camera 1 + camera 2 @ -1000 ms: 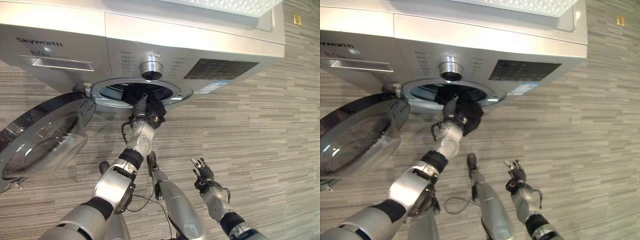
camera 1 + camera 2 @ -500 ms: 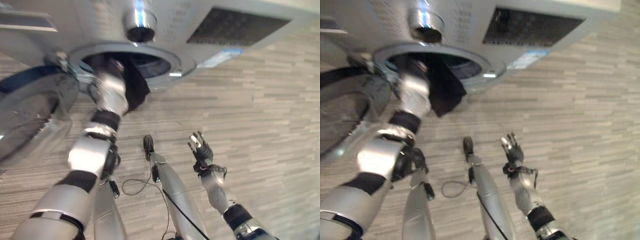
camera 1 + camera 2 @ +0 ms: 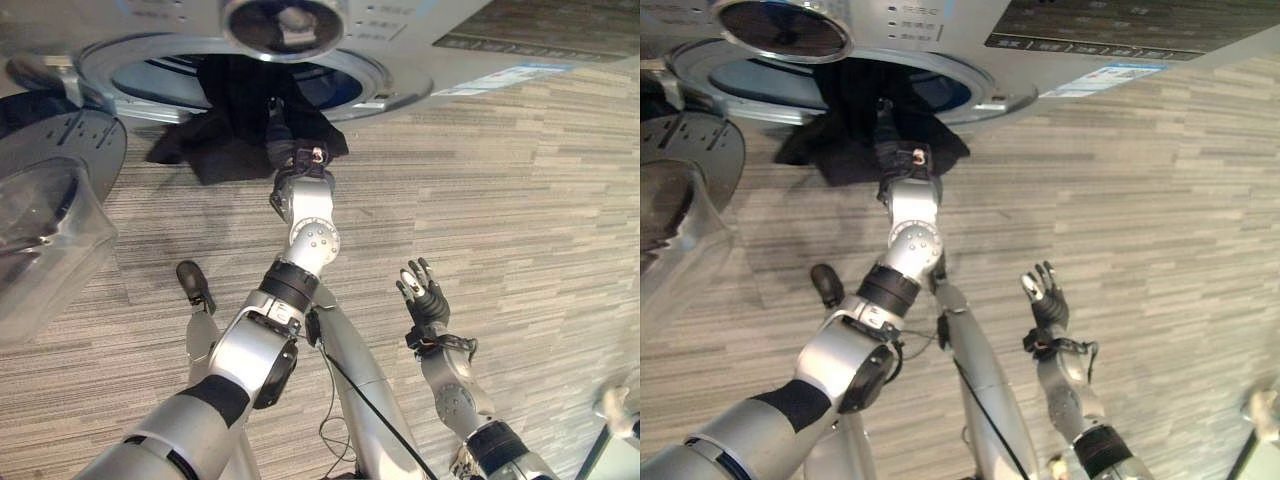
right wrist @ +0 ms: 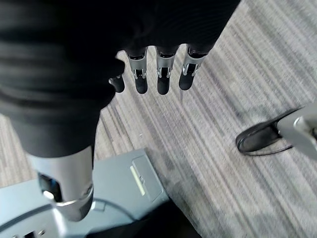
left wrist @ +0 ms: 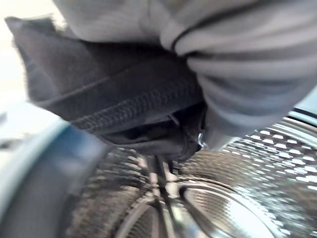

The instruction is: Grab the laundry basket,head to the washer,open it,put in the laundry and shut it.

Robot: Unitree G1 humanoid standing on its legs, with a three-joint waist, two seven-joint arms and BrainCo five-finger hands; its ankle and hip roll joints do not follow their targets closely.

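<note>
Left hand (image 3: 283, 128) reaches into the silver front-loading washer's round opening (image 3: 352, 68), fingers buried in dark crumpled laundry cloth (image 3: 228, 118) draped over the rim; its grip can't be told. Right hand (image 3: 426, 300) hangs relaxed, empty.

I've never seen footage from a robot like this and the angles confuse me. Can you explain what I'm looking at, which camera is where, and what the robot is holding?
This is a two-legged humanoid with two arms. The two wide pictures come from a stereo camera on its head, looking down. They show a front-loading washer with its round door swung open to the robot's left. The left robot hand reaches up to the opening, where dark laundry hangs over the lower rim, partly in and partly out. The cloth hides its fingers, so the grip cannot be confirmed. The right robot hand is held over the striped floor, fingers straight, holding nothing. The other two pictures come from cameras on the wrists: the left one looks past dark cloth into the shiny metal drum; the right one looks along its fingers at the floor.
</note>
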